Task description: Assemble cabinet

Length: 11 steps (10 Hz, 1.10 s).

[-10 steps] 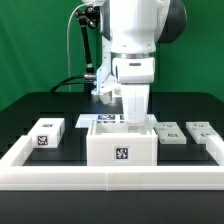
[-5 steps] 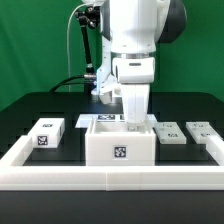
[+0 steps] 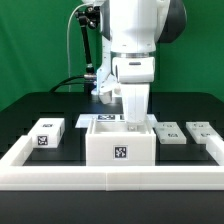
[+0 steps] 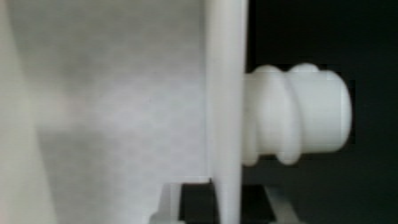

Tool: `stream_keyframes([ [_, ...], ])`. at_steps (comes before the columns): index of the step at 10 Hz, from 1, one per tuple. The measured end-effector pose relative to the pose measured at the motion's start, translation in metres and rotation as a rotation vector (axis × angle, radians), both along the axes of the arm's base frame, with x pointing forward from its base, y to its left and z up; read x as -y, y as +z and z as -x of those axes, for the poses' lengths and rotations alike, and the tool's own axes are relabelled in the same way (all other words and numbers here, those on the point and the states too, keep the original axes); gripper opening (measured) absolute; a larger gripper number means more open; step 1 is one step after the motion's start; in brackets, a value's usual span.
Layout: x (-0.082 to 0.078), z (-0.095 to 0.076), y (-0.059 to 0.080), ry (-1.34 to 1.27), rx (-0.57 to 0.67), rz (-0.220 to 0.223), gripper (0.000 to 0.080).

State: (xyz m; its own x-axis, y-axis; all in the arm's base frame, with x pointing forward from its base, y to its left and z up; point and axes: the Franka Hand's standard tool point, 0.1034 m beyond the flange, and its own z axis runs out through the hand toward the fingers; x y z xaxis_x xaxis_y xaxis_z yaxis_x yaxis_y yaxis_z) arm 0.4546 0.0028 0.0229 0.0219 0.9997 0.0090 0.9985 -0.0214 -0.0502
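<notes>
White plastic is filling much of the black table (image 3: 35, 108), and the largest piece of it, the open-topped cabinet box (image 3: 121, 148), is standing in the middle just behind the long border rail (image 3: 110, 178), its tagged front wall facing the exterior camera. The gripper (image 3: 134, 116) is hanging straight down over the box's opening, its lower end reaching the level of the rim. The fingertips are lying out of sight there, so I cannot tell from the exterior view alone whether the jaws are spread or pinched, nor whether they are carrying anything. The wrist view is offering a blurred white panel edge (image 4: 224, 100) pinched between the fingertips and a ribbed white knob (image 4: 306, 110) just beside it, which is settling the matter. As a judgement, the assembly is sitting at an early stage. The box is looking like the only part in working position, while a small tagged block (image 3: 46, 133) is waiting apart on the exterior view's left. On the exterior view's right, a low tagged piece (image 3: 168, 134) and a second low piece (image 3: 201, 131) are lying side by side, neither joined to the box. Those loose parts are awaiting fitting.
</notes>
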Motion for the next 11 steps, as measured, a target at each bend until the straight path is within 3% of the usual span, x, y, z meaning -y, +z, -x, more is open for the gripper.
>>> stream_keyframes([
  [3, -0.008, -0.015, 0.000, 0.013, 0.012, -0.004, 0.0038],
  [8, -0.059, -0.046, 0.000, -0.040, 0.042, -0.036, 0.0037],
  [11, -0.056, -0.045, 0.000, -0.045, 0.042, -0.035, 0.0037],
])
